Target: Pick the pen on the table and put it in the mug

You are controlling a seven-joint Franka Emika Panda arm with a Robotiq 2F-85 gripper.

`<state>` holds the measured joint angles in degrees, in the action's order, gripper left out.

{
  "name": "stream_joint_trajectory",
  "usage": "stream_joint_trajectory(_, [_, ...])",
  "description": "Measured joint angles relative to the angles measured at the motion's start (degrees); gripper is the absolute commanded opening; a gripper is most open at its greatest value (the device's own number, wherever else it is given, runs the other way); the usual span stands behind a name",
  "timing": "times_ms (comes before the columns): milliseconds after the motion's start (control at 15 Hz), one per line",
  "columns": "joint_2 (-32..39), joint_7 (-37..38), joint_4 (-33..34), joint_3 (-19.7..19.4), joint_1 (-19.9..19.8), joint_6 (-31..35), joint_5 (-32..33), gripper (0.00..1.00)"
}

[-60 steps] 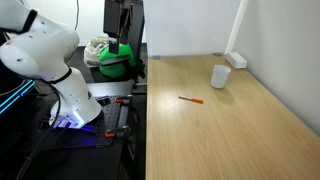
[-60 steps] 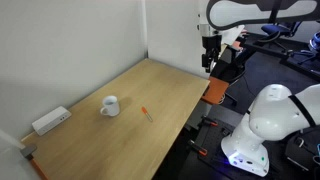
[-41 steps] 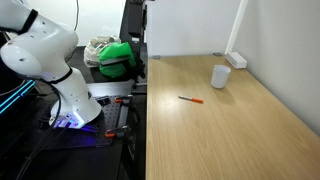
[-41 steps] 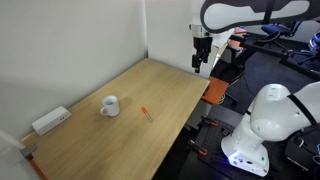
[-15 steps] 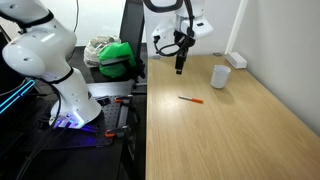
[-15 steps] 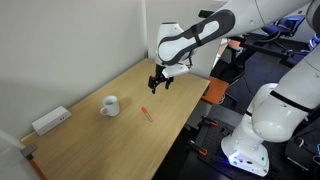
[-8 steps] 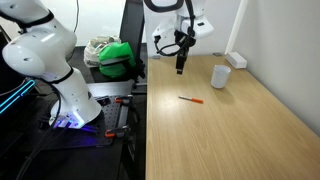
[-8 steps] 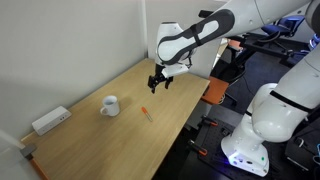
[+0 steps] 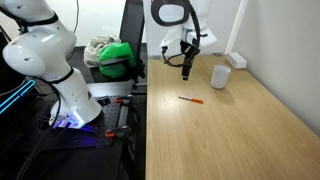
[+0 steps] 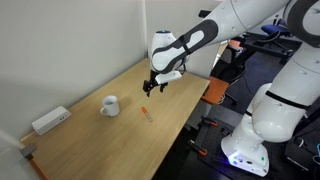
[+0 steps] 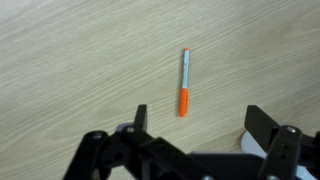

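Jaws spread wide and empty, my gripper (image 9: 186, 72) hangs above the table (image 9: 230, 130); the pen (image 11: 184, 82) lies beneath, the mug (image 9: 220, 76) farther right.

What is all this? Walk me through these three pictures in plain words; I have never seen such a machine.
It is a robot arm steered by a person. Two pictures come from cameras standing outside it; the third looks down from its wrist. At the arm's end is the claw, open and holding nothing, hanging above the wooden table. On the table lie an orange pen, a white mug and a flat white block. The wrist view shows the pen just ahead of the claw's fingers.
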<state>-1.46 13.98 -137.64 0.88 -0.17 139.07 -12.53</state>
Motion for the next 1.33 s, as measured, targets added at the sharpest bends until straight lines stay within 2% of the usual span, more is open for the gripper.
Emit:
stream_joint_trajectory(400, [8.5, 0.5, 3.4, 0.1, 1.4, 3.9, 0.0, 1.00])
stream_joint_trajectory(1067, [20.4, 9.0, 9.4, -0.6, 4.3, 11.2, 2.0, 1.00])
stream_joint_trajectory(1333, [24.1, 9.2, 11.9, -1.0, 4.6, 11.9, 3.3, 1.00])
